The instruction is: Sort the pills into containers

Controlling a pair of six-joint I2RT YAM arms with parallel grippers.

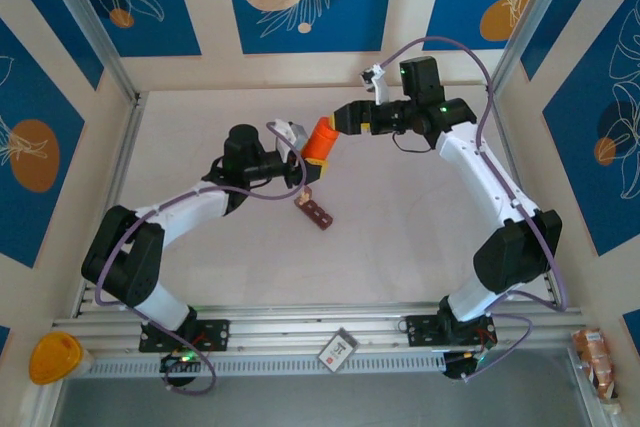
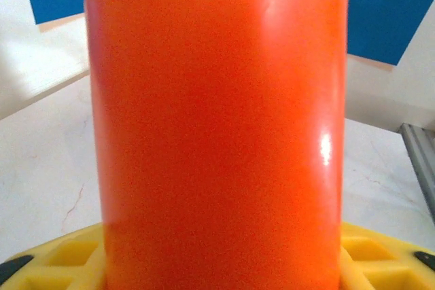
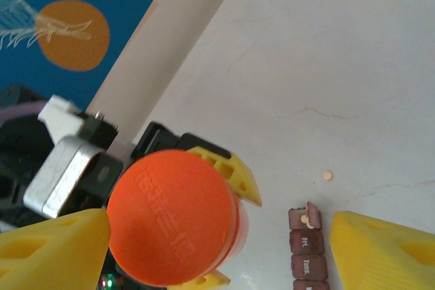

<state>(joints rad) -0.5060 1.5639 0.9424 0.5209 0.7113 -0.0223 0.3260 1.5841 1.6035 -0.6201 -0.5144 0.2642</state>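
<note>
Bottle, clamped in the left gripper, meets the spread right gripper at mid-table, blocking the centre rear. Containers lie just in front. Free passage: bare table in front and right of the containers, between the arms.

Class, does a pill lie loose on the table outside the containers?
Yes, one pale pill lies on the table, apart from the containers.

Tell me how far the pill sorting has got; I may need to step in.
Done: little; one organizer compartment looks open. In hand: left gripper grips the orange bottle, cap on, right gripper open beside it. Left: uncapping, sorting; one pill lies loose on the table.
</note>
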